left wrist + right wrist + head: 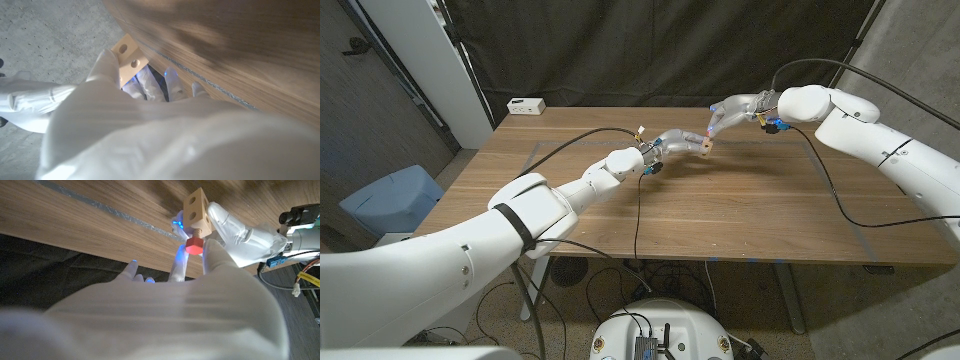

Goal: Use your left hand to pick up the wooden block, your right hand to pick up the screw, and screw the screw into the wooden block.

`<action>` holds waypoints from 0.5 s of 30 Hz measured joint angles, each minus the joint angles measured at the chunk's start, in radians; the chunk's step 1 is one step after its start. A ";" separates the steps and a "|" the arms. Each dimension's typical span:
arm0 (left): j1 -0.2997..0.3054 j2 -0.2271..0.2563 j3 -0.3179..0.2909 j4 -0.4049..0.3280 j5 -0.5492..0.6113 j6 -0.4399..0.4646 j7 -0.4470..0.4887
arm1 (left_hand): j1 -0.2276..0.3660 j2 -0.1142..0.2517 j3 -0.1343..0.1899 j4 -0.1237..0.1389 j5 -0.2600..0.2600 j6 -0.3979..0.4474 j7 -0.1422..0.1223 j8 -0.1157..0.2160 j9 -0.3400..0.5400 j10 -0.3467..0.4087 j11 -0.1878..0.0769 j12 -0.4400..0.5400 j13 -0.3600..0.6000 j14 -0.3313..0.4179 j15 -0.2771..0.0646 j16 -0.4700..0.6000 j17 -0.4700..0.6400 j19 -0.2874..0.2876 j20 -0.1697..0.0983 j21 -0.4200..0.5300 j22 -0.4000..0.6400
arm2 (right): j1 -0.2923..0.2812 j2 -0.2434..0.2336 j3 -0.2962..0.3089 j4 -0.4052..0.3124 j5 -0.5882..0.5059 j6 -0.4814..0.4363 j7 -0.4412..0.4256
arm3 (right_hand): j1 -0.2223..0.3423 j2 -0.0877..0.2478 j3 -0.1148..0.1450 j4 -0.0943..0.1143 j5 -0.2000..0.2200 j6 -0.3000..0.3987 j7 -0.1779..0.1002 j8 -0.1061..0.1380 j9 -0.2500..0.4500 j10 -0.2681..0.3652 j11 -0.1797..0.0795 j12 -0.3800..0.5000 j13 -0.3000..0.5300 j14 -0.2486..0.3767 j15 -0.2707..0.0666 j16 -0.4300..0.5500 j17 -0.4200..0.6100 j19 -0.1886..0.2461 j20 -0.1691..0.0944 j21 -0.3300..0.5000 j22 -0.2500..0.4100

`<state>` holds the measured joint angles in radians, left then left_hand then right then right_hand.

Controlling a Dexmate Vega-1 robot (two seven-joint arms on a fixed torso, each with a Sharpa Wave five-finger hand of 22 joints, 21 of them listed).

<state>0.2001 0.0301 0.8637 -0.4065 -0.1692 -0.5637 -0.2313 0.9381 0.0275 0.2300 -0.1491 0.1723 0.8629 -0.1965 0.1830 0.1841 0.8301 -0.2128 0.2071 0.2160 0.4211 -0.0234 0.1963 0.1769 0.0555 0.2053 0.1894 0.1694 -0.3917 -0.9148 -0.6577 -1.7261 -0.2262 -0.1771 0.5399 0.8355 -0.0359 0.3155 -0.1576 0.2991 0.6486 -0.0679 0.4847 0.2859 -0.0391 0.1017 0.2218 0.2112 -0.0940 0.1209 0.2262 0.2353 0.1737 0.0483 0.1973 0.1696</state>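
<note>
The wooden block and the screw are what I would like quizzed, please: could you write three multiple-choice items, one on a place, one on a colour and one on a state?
1. Where is the wooden block?
A. Lying on the table
B. Held above the table by the left hand
C. On the floor

2. What colour is the head of the screw?
A. Red
B. Green
C. Black

3. How does the screw stand to the block?
A. Lying apart from it
B. Its shaft enters one face of the block
C. Dropped on the table

Answers:
1 B: the head view shows the left hand holding the block up over the tabletop.
2 A: the right wrist view shows a red head, at the fingers of the right hand.
3 B: the right wrist view shows the shaft in the block.
</note>
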 measured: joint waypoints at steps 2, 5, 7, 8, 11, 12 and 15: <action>0.000 -0.001 0.000 0.000 0.000 0.000 0.000 | 0.000 0.000 0.000 0.000 0.000 0.000 0.000 -0.002 0.000 0.000 0.000 0.000 0.000 0.000 0.000 0.000 0.000 0.000 0.000 0.000 0.000 | 0.000 0.000 0.000 0.000 0.000 -0.001 0.000 | -0.001 -0.001 0.000 0.000 0.000 0.004 -0.004 0.002 0.000 0.004 -0.003 0.002 0.000 0.005 0.002 0.000 0.000 0.004 -0.004 0.000 0.000; 0.000 -0.003 0.000 0.001 0.000 0.005 0.000 | 0.000 0.000 0.000 0.000 0.000 0.000 0.000 0.002 0.000 0.000 0.000 0.000 0.000 0.000 0.000 0.000 0.000 0.000 0.000 0.000 0.000 | 0.000 -0.001 0.001 -0.002 0.000 -0.003 0.000 | -0.004 0.002 0.000 0.000 0.000 0.011 -0.004 0.007 0.005 0.013 -0.002 0.002 0.000 0.007 0.004 0.000 0.000 0.009 0.002 0.000 0.000; 0.000 -0.004 0.000 0.002 0.000 0.007 0.000 | 0.000 0.000 0.000 0.000 0.000 0.000 0.000 0.002 0.000 0.000 0.000 0.000 0.000 0.000 0.000 0.000 0.000 0.000 0.000 0.000 0.000 | 0.000 -0.001 0.001 -0.002 0.000 -0.003 0.000 | -0.005 0.003 0.000 0.000 0.000 0.015 -0.006 0.011 0.005 0.013 -0.002 0.002 0.000 0.009 0.002 0.000 0.000 0.013 -0.002 0.000 0.000; 0.000 -0.004 0.000 0.004 0.000 0.007 0.000 | 0.000 0.000 0.000 0.000 0.000 0.000 0.000 0.002 -0.001 0.000 0.000 0.000 0.000 0.000 0.000 0.000 0.000 0.000 0.000 0.000 0.000 | 0.000 -0.001 0.001 -0.002 0.000 -0.004 0.000 | -0.005 0.003 0.000 0.000 0.000 0.018 -0.004 0.011 0.005 0.013 -0.002 0.002 0.000 0.010 0.001 0.000 0.000 0.013 -0.002 0.000 0.000; -0.001 -0.006 0.000 0.006 0.000 0.007 0.000 | 0.000 0.000 0.000 0.000 0.000 0.000 0.000 0.002 -0.001 0.000 0.000 0.000 0.000 0.000 0.000 0.000 0.000 0.000 0.000 0.000 0.000 | 0.000 -0.001 0.001 -0.002 0.000 -0.005 -0.001 | -0.005 0.003 0.000 0.000 0.000 0.018 -0.004 0.015 0.009 0.015 0.001 0.002 0.000 0.014 -0.003 0.000 0.000 0.013 -0.002 0.007 0.000; -0.002 -0.006 0.001 0.007 0.000 0.007 0.000 | 0.000 0.000 0.000 0.000 0.000 0.000 0.000 0.002 -0.001 0.000 0.000 0.000 0.000 0.000 0.000 0.000 0.000 0.000 0.000 0.000 0.000 | 0.000 -0.001 0.001 -0.002 -0.001 -0.006 -0.002 | -0.005 0.003 0.000 0.000 0.000 0.018 -0.004 0.015 0.009 0.016 0.002 0.002 0.000 0.014 -0.003 0.000 0.000 0.013 -0.002 0.007 0.000; -0.003 -0.007 0.001 0.009 0.000 0.018 0.002 | 0.000 0.000 0.000 0.000 0.000 0.000 0.000 0.002 -0.001 0.000 0.000 0.000 0.000 0.000 0.000 0.000 0.003 0.000 0.000 0.000 0.000 | -0.001 0.002 0.001 -0.001 -0.002 -0.006 -0.004 | -0.005 0.003 0.000 0.000 0.000 0.018 -0.004 0.019 0.009 0.023 -0.002 0.002 0.000 0.014 -0.003 0.003 0.004 0.018 -0.007 0.007 0.000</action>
<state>0.1968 0.0231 0.8650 -0.3973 -0.1690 -0.5458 -0.2297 0.9381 0.0275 0.2298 -0.1493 0.1723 0.8626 -0.1965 0.1852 0.1834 0.8301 -0.2128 0.2071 0.2160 0.4211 -0.0234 0.1963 0.1795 0.0555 0.2053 0.1894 0.1694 -0.3925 -0.9129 -0.6569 -1.7270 -0.2282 -0.1836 0.5364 0.8302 -0.0326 0.3155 -0.1577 0.2989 0.6664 -0.0717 0.5032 0.2951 -0.0157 0.1001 0.2236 0.2112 -0.0803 0.1179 0.2297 0.2397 0.1916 0.0412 0.2042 0.1696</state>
